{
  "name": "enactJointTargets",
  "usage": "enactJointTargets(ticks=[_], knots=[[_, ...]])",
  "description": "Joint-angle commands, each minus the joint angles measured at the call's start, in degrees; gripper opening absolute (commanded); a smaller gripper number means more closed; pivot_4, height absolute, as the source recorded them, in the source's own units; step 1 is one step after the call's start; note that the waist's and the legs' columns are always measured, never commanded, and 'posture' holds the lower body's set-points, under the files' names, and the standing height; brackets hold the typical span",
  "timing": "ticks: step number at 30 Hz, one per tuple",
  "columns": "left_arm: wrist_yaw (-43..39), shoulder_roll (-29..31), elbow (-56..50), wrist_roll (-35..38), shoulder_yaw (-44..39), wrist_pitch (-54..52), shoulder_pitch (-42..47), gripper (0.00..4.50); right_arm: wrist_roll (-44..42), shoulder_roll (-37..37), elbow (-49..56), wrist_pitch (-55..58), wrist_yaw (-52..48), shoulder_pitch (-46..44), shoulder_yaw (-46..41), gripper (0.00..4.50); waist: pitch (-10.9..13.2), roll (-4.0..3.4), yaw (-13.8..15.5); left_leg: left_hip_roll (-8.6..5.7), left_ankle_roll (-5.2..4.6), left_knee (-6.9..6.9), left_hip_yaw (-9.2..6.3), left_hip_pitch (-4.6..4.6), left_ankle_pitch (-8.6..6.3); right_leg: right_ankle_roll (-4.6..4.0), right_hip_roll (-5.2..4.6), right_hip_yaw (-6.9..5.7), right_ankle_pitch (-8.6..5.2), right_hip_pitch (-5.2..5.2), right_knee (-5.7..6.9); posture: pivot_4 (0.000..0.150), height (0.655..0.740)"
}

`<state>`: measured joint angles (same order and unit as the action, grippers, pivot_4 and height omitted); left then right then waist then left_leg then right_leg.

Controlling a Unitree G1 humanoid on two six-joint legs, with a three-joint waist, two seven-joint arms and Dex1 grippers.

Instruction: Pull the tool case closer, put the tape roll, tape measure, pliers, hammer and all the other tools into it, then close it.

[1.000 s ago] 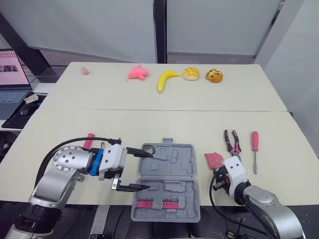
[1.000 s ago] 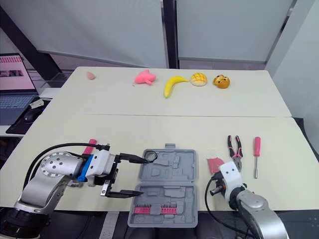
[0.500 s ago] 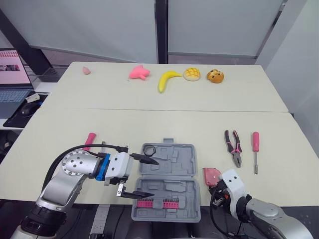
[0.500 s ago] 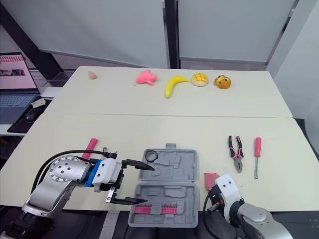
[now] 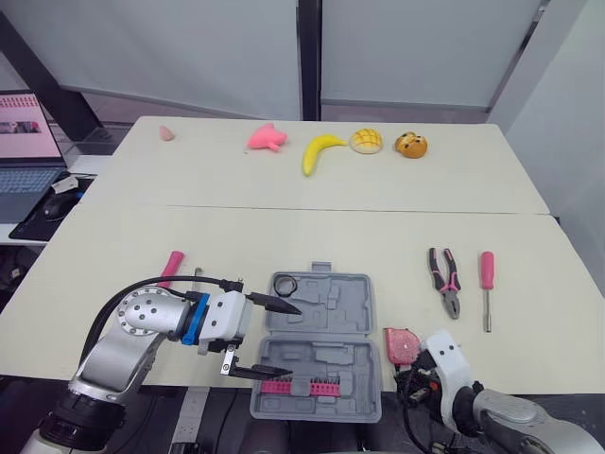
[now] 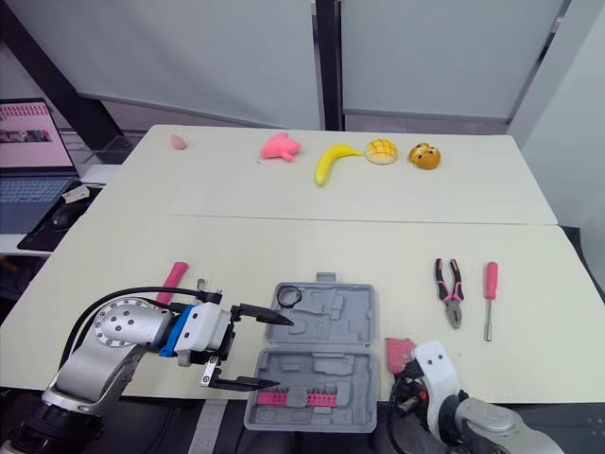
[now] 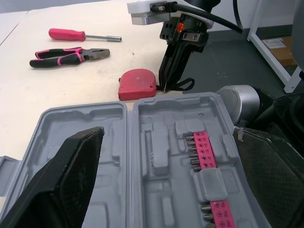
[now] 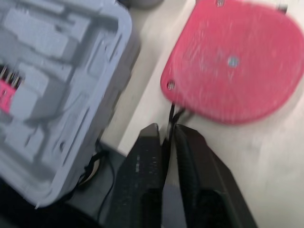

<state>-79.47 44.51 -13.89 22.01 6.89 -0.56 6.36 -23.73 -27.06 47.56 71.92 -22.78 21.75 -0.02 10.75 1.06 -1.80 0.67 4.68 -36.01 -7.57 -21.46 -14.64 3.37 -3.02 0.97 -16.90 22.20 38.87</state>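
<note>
case [image 5: 317, 345]: open, at near edge
left gripper [image 5: 293, 339]: fingers spread over case's left end
right gripper [image 8: 167, 129]: pinching tape measure [image 8: 232, 61] strap, beside case
undone: pliers [image 5: 444, 293], screwdriver [image 5: 485, 284], hammer [image 5: 171, 267] on table; closing

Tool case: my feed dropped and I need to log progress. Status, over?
Left gripper open, spanning open tool case. Right gripper shut on tape measure strap, beside case. Pliers, screwdriver out on table.
</note>
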Motion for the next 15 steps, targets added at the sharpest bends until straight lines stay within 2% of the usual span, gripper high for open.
enactJointTargets(ticks=[1, 5, 8, 13, 15], knots=[[-0.05, -0.13, -1.05, 0.7, 0.0, 0.62, 0.09, 4.5, -4.07, -7.37, 5.33, 0.52, -6.25, -0.13, -3.55, 1.67, 0.0, 0.0, 0.04, 0.0, 0.0, -0.01, 0.01, 0.0, 0.0, 0.01, 0.0, 0.0, 0.0, 0.0, -0.01, 0.15, 0.7369], [-0.35, -0.2, -0.55, 1.09, -0.11, 0.4, 0.86, 4.5, -2.31, -21.8, 3.95, -14.48, -18.92, -1.06, -5.02, 2.43, 0.02, -0.02, -0.06, 0.0, -0.01, -0.04, 0.06, 0.04, 0.0, 0.04, 0.0, 0.02, 0.02, -0.03, 0.0, 0.15, 0.7369], [-0.33, -0.53, -0.43, 1.82, -0.36, 0.06, 1.71, 4.5, 1.5, -27.42, -2.68, -31.09, -27.26, -1.74, -5.26, 3.07, 0.02, 0.03, 0.04, 0.01, -0.01, -0.06, -0.01, 0.08, 0.01, 0.05, 0.01, -0.06, 0.02, -0.1, 0.0, 0.15, 0.7369], [-1.14, -1.16, -0.32, 2.32, 0.11, 0.17, 3.06, 4.5, 7.43, -29.25, -21.57, -56.02, -39.41, -12.12, -0.74, 4.48, 0.06, 0.1, -0.13, 0.0, -0.01, -0.08, 0.12, 0.04, 0.01, 0.15, -0.02, 0.02, 0.09, -0.14, -0.16, 0.15, 0.7369], [-1.25, -1.34, -0.54, 2.46, 0.35, -0.13, 3.26, 4.5, 9.77, -28.31, -28.26, -62.56, -42.3, -15.78, 2.2, 4.48, 0.07, 0.1, -0.08, -0.01, -0.01, -0.08, 0.12, 0.06, 0.01, 0.15, -0.02, 0.02, 0.09, -0.15, -0.19, 0.15, 0.7369]])
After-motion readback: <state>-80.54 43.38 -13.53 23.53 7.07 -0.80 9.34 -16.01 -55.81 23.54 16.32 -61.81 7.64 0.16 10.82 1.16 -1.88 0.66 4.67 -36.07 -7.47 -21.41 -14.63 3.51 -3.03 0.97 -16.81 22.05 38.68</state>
